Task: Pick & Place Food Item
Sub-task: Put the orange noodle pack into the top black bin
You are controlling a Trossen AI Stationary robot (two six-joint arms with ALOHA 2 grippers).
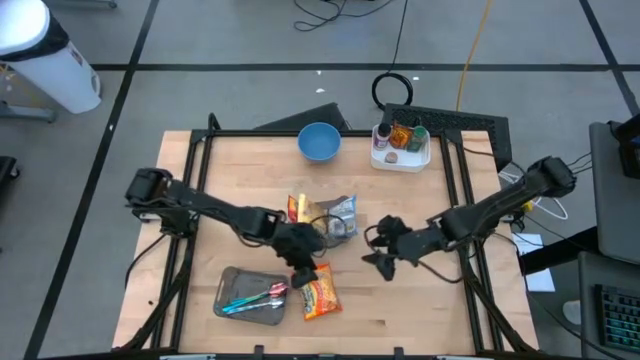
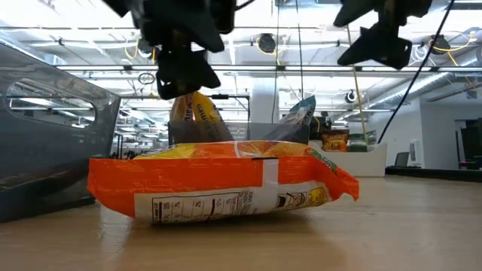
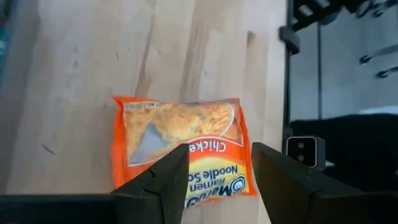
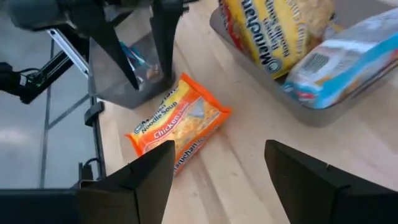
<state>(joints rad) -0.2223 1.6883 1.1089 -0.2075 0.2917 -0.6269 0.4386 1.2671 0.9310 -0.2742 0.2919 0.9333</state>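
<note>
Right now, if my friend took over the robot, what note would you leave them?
Left hand: open, hanging just above the orange ramen packet, holding nothing.
Right hand: open and empty, off to the side above bare table.
Things: the orange packet lies flat on the table beside the metal tray with the utensils. Another ramen packet and a blue-and-silver packet sit in the grey bin.
Done: two packets binned, it seems.
Left: grab the orange packet and place it, probably in the bin.

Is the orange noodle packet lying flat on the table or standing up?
Lying flat. The orange noodle packet rests with its broad face up on the table, and the low view shows it stretched out sideways on the wood.
</note>
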